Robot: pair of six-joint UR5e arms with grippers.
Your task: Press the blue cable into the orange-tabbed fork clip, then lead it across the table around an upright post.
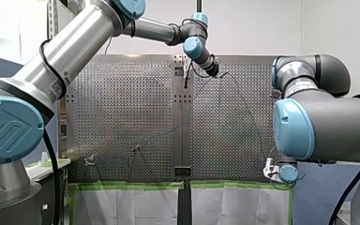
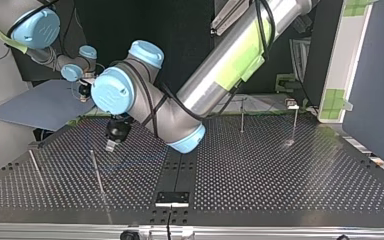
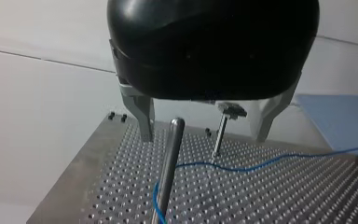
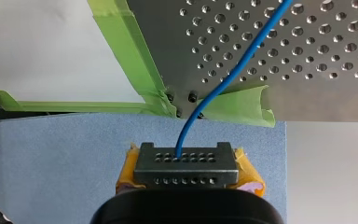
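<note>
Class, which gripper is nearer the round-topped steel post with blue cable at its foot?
Left. My left gripper hangs open by the round-topped steel post; my right gripper, shut on the blue cable, is off the perforated table.

Perforated metal tabletop (image 1: pixel 122 117) in two plates, joined by a dark centre strip (image 2: pixel 180 165). Green tape (image 1: pixel 122 185) runs along one edge; white sheeting (image 1: pixel 122 206) hangs below it. Blue-grey panel (image 2: pixel 35 105) lies beside the tabletop, at the top view's left.

Front and top views face each other across the table (image 1: pixel 122 117); wrist views look from close.
</note>
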